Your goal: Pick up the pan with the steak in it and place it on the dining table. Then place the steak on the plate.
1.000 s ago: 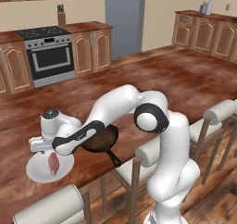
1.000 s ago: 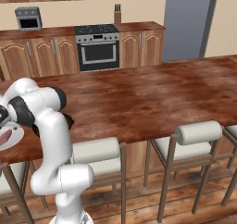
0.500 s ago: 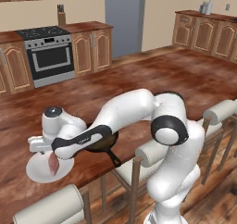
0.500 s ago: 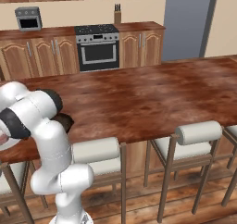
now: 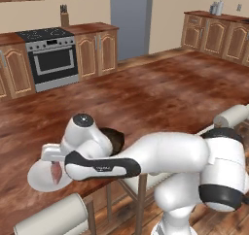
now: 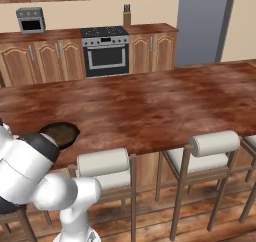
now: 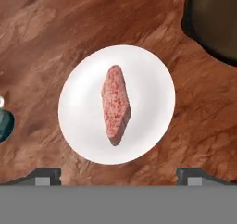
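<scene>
From the left base view, I see my arm folded low across the near edge of the desk (image 5: 160, 93), its white wrist hanging over the plate (image 5: 39, 178). The steak (image 5: 56, 172) shows as a pinkish sliver on that plate, half hidden by the wrist. The pan (image 5: 114, 139) sits just behind the forearm, mostly covered by it. Stool backs (image 5: 53, 217) line the near side below the desk edge. Farther off, a stove (image 5: 51, 59) stands among wooden cabinets, with a knife block (image 5: 64, 18) on the counter beside it.

From the right base view, the arm's shoulder blocks the lower left corner. The pan (image 6: 61, 134) lies on the desk (image 6: 165, 101) near its front edge, just past my elbow. Cushioned stools (image 6: 212, 146) stand along the front. The stove (image 6: 106, 51) and a microwave (image 6: 31, 19) sit against the back wall.

From the hand view, I look straight down on the plate (image 7: 81, 112) with the steak (image 7: 115, 104) lying near its centre, long axis running up the frame. The gripper (image 7: 118, 177) is spread wide, its tips apart at either side, clear of the plate and holding nothing. The pan (image 7: 215, 21) is cut off at the upper right, close to the plate but not touching. A dark teal object (image 7: 5, 123) pokes in at the left edge; I cannot tell what it is.
</scene>
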